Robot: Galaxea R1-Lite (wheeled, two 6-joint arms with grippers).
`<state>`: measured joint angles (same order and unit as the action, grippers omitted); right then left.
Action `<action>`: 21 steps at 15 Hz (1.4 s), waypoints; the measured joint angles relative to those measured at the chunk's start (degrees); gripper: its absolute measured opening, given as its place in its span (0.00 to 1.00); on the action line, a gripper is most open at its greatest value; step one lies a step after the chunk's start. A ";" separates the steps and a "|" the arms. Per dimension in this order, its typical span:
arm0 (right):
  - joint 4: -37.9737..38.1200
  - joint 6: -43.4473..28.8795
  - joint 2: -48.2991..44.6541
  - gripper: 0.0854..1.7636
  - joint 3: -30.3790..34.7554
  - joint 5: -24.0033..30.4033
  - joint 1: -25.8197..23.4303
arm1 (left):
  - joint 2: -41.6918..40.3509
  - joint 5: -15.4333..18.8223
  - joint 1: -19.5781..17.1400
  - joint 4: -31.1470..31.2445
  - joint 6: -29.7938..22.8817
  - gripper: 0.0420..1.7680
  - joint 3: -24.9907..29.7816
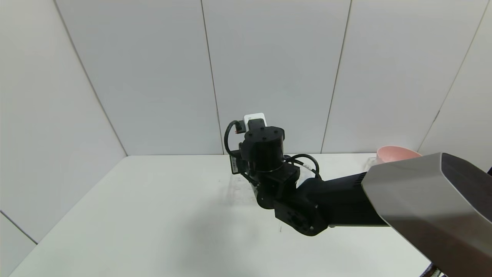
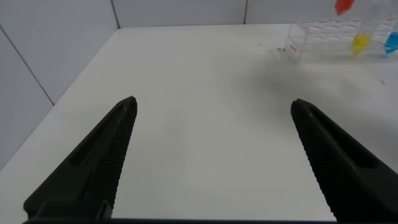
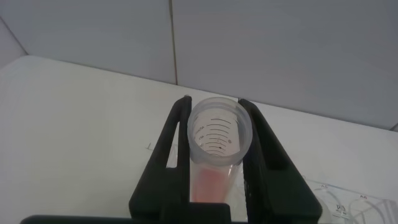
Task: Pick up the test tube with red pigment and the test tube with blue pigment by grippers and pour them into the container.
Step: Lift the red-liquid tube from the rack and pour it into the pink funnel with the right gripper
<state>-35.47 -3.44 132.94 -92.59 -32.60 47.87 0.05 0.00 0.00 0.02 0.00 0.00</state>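
Observation:
My right gripper [image 3: 214, 102] is shut on the test tube with red pigment [image 3: 219, 134]. The tube's rimmed open top faces the wrist camera, and the reddish liquid lies lower down between the fingers. In the head view the right arm's wrist [image 1: 265, 154] hangs over the middle of the table and hides the gripper and the tube. My left gripper [image 2: 214, 101] is open and empty above bare table. Far from it stands the clear tube rack [image 2: 323, 37]. The rack holds the test tube with blue pigment [image 2: 392, 42] and a yellow-liquid tube [image 2: 360, 42]. A red patch [image 2: 344, 6] shows above the rack. The container shows faintly in the head view, just left of the pink bowl.
A pink bowl [image 1: 396, 154] stands at the table's far right, partly behind my right arm. The white table [image 1: 153, 215] is walled by grey panels at the back and left. The rack shows faintly beneath the right wrist [image 1: 238, 188].

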 joint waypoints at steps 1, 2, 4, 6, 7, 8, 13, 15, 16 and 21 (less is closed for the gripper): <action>0.01 0.02 -0.09 0.27 0.02 0.02 0.02 | 0.00 0.00 0.00 -0.02 0.00 1.00 0.00; 0.00 0.00 -0.24 0.27 0.11 0.00 0.00 | 0.00 0.00 0.00 0.00 0.00 1.00 0.00; 0.01 0.02 -1.16 0.27 1.19 0.20 0.00 | 0.00 0.00 0.00 -0.02 0.00 1.00 0.00; -0.07 -0.01 -4.06 0.27 6.16 3.25 -0.16 | -0.02 0.00 0.00 0.00 0.00 1.00 0.00; -0.24 -0.01 -6.31 0.27 9.92 5.83 -0.41 | 0.00 0.00 0.00 0.00 0.00 1.00 0.00; -0.54 -0.06 -9.35 0.27 14.73 8.98 -0.91 | 0.00 0.00 0.00 -0.02 0.00 1.00 0.00; -0.51 0.11 -29.09 0.27 38.40 30.82 -9.62 | 0.00 0.00 0.00 -0.02 0.00 1.00 0.00; -0.44 1.85 -36.89 0.27 46.12 41.98 -19.07 | 0.00 0.00 0.00 -0.02 0.00 1.00 0.00; -0.46 3.06 -39.97 0.27 48.93 47.76 -24.28 | 0.00 0.00 0.00 -0.02 0.00 1.00 0.00; 0.44 9.56 -48.59 0.27 55.74 73.57 -50.79 | 0.00 0.00 0.00 -0.02 0.00 1.00 0.00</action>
<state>-35.04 6.12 84.35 -36.85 40.97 -2.91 0.05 0.00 0.00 0.00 0.00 0.00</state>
